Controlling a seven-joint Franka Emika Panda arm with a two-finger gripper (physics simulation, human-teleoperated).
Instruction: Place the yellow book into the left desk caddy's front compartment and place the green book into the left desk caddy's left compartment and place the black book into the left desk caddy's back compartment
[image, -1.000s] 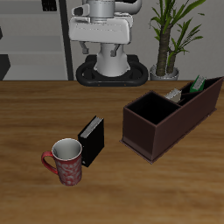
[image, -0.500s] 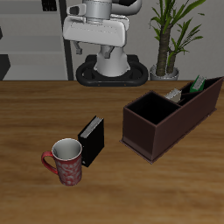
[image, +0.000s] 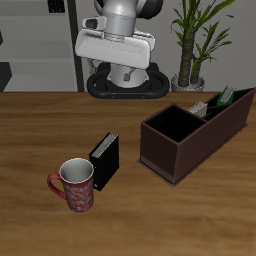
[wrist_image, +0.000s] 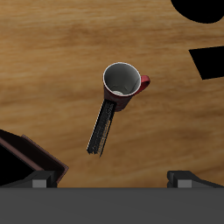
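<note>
Two books, green book (image: 227, 96) and yellow book (image: 200, 107), sit inside the left desk caddy (image: 190, 140); fingers (wrist_image: 39, 179) spread wide, empty.

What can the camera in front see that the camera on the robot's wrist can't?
Only the front view shows the potted plant, the robot's arm, and the green book and yellow book sticking up from the left desk caddy. Only the wrist view shows the tool's fingertips up close, spread wide with nothing between them. Both show the black book standing beside the red mug, and the wooden table.
</note>
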